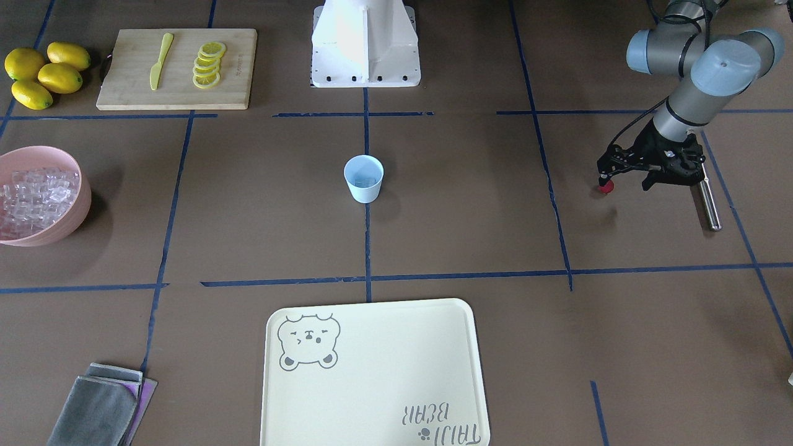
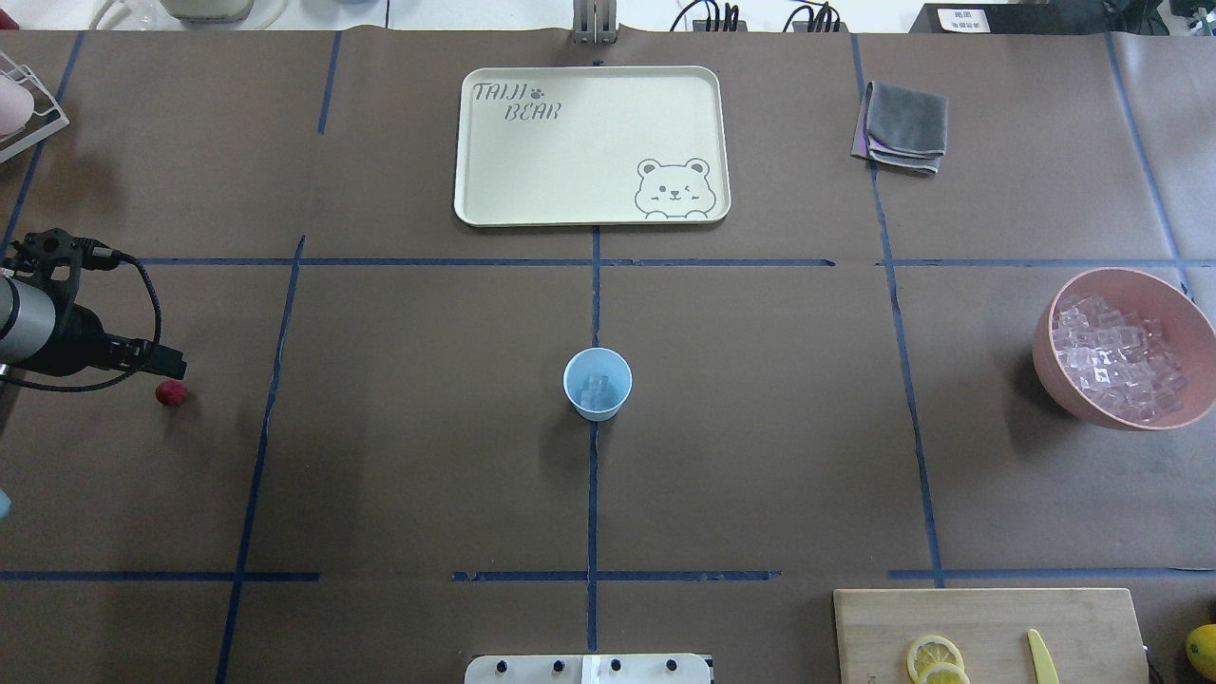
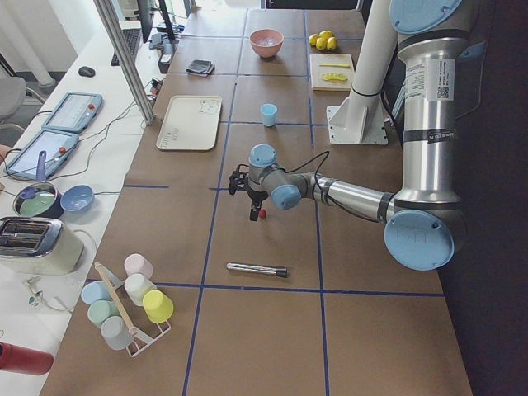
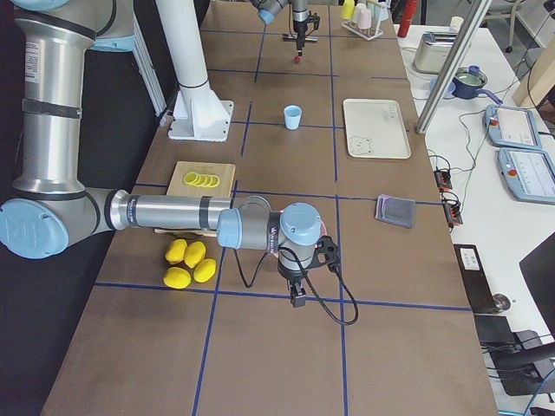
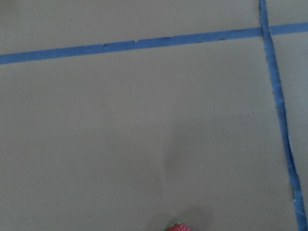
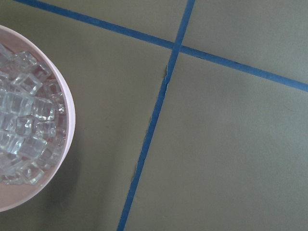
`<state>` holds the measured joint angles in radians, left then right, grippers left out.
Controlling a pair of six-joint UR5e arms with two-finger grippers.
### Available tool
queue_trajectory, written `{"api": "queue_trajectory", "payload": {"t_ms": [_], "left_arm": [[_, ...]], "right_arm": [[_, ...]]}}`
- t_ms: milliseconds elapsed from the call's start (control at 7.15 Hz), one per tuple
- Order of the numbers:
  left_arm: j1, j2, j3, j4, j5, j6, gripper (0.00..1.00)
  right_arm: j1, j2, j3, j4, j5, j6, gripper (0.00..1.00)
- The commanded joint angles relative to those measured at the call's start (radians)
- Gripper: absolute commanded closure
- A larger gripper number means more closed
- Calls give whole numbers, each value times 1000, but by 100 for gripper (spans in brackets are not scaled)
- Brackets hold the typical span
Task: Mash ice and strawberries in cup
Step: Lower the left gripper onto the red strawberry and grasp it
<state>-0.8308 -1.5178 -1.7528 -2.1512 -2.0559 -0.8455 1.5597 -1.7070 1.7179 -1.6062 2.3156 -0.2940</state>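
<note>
The pale-blue cup (image 1: 363, 179) stands at the table's middle with a few ice cubes (image 2: 597, 388) in it. My left gripper (image 1: 604, 181) hangs at the table's left end, open and empty a little above a small dark-red strawberry (image 1: 606, 187) on the surface. The strawberry also shows in the overhead view (image 2: 171, 392) and at the bottom edge of the left wrist view (image 5: 178, 227). More ice (image 2: 1116, 366) fills a pink bowl (image 2: 1045, 366) at the right end. My right gripper (image 4: 297, 299) shows only in the exterior right view, near the bowl; I cannot tell whether it is open or shut.
A metal rod (image 1: 706, 204) lies on the table beside the left gripper. A cream bear tray (image 2: 589, 142) and a grey cloth (image 2: 902, 123) lie at the far side. A cutting board (image 1: 176, 68) carries lemon slices and a yellow knife, with whole lemons (image 1: 46, 74) beside it.
</note>
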Motion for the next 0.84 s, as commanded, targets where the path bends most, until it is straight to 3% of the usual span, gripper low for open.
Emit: {"api": "queue_trajectory", "payload": {"t_ms": [0,280,699], "left_arm": [[28,-7,9,-3,3,-6,0],[45,-7,12,-1,5,-4,9],[45,-7,22,1,5,-4,11]], "right_arm": [[-1,0,-1,-1,-1,1,1],[0,0,-1,-1,1,1,1],[-1,0,-1,-1,-1,0,1]]}}
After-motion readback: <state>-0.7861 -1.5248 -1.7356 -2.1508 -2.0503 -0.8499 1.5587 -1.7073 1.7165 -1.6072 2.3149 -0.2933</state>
